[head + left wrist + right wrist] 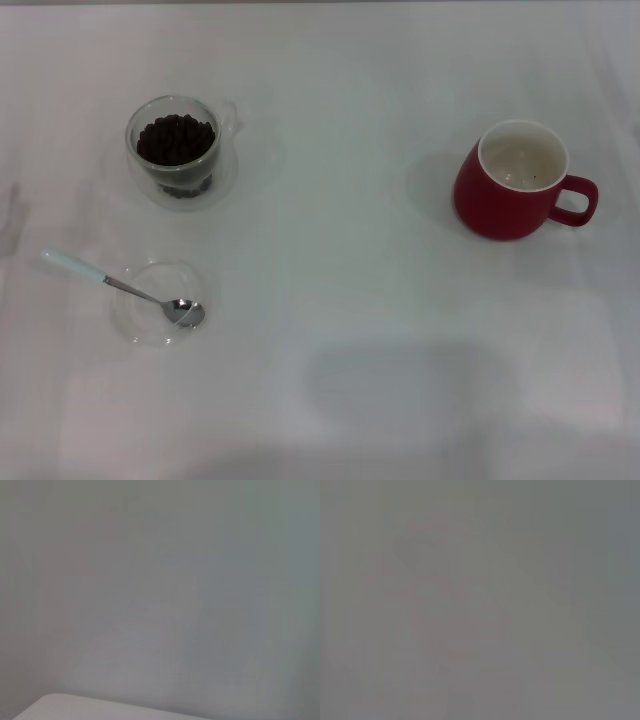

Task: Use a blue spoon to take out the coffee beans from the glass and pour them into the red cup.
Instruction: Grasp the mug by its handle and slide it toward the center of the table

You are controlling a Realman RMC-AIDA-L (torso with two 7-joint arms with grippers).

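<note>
Blue spoon (118, 288) in clear dish (140, 325)

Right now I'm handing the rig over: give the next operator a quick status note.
Grippers: neither the left nor the right is in view; both wrist views show only blank surface.
Things: the glass, full of coffee beans, stands far left on a clear saucer. The blue spoon lies nearer, its bowl resting in a shallow clear dish, handle pointing out to the left. The red cup stands right, handle to the right.
Done: nothing; the spoon is untouched.
Left: pick up the spoon, scoop beans, pour into the cup.
</note>
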